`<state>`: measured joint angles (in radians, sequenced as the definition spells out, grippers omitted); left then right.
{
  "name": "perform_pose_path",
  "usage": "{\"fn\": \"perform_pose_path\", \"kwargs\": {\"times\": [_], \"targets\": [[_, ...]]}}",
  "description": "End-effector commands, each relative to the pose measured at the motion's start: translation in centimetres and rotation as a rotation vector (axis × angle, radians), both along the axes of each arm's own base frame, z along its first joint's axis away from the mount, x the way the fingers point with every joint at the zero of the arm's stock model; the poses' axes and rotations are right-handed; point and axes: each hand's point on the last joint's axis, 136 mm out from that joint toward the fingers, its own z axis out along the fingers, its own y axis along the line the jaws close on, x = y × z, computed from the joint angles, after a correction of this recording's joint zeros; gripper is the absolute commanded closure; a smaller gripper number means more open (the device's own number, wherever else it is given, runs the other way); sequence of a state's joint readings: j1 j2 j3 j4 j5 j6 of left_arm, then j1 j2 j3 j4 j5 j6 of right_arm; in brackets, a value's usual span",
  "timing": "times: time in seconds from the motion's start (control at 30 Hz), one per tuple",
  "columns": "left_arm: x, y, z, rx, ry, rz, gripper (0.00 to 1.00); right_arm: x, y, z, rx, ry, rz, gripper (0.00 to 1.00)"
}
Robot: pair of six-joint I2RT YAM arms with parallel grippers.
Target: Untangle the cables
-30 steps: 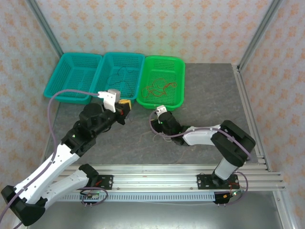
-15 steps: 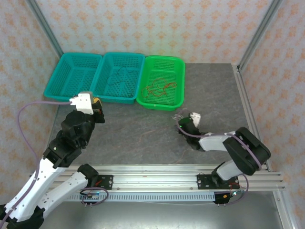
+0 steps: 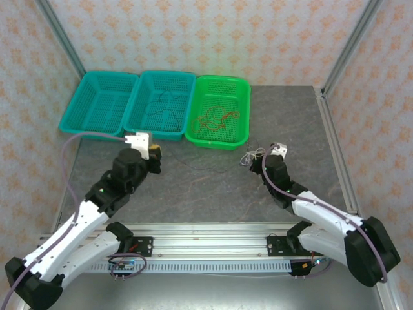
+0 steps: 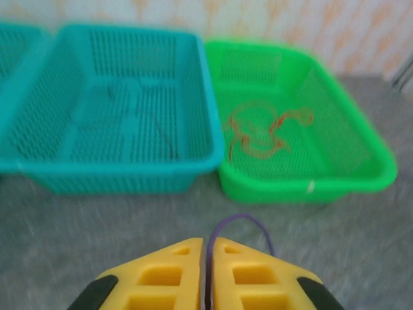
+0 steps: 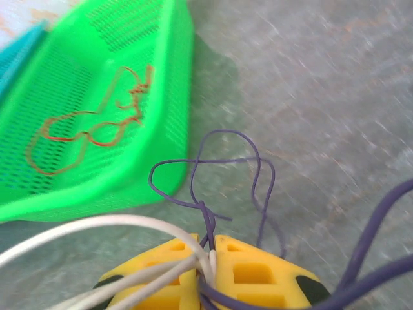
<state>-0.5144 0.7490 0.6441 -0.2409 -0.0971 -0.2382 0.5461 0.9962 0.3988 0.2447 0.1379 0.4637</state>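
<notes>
Aluminium rail (image 3: pixel 213 234) edged the near side of the grey stone-look table (image 3: pixel 193 190). The left gripper (image 4: pixel 208 244) was pinched closed on the purple cable (image 4: pixel 242 216). The right gripper (image 5: pixel 211 248) was clamped on that cable and a white cable (image 5: pixel 110 221). Farther off, a red-orange cable (image 3: pixel 216 117) lay in the green basket (image 3: pixel 244 110) and a dark cable (image 3: pixel 161 106) in the teal basket (image 3: pixel 135 106), below patterned wallpaper (image 3: pixel 213 39).

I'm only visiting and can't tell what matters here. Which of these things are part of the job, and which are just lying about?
Job: red-orange cable in the green basket; dark cable in the middle teal basket; purple cable and white cable pinched in the right gripper; left gripper, shut on purple cable.
Bystanders: left teal basket, table, metal rail.
</notes>
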Motion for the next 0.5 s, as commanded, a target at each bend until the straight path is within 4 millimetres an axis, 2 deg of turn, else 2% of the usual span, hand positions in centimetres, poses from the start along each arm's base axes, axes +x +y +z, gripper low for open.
{"fn": "perform_pose_path", "kwargs": {"times": [0.0, 0.1, 0.2, 0.27, 0.3, 0.47], "targets": [[0.0, -0.8, -2.3, -0.128, 0.008, -0.002, 0.77, 0.1, 1.2, 3.4, 0.009, -0.063, 0.081, 1.00], [-0.3, -1.6, -4.7, -0.174, 0.039, -0.030, 0.66, 0.1, 2.3, 5.3, 0.035, -0.080, 0.133, 1.00], [-0.7, -2.1, -5.3, -0.177, 0.045, -0.066, 0.59, 0.2, 2.9, 6.5, 0.054, -0.081, 0.161, 1.00], [-0.9, -2.9, -4.4, -0.169, 0.018, -0.126, 0.55, 0.2, 3.2, 7.1, 0.068, -0.085, 0.169, 1.00], [-1.1, -3.9, -3.6, -0.182, -0.006, -0.188, 0.53, 0.2, 3.3, 7.4, 0.078, -0.087, 0.172, 1.00], [-3.3, -11.0, 1.1, -0.211, -0.139, -0.558, 0.47, 0.4, 3.6, 8.0, 0.095, -0.085, 0.177, 1.00]]}}
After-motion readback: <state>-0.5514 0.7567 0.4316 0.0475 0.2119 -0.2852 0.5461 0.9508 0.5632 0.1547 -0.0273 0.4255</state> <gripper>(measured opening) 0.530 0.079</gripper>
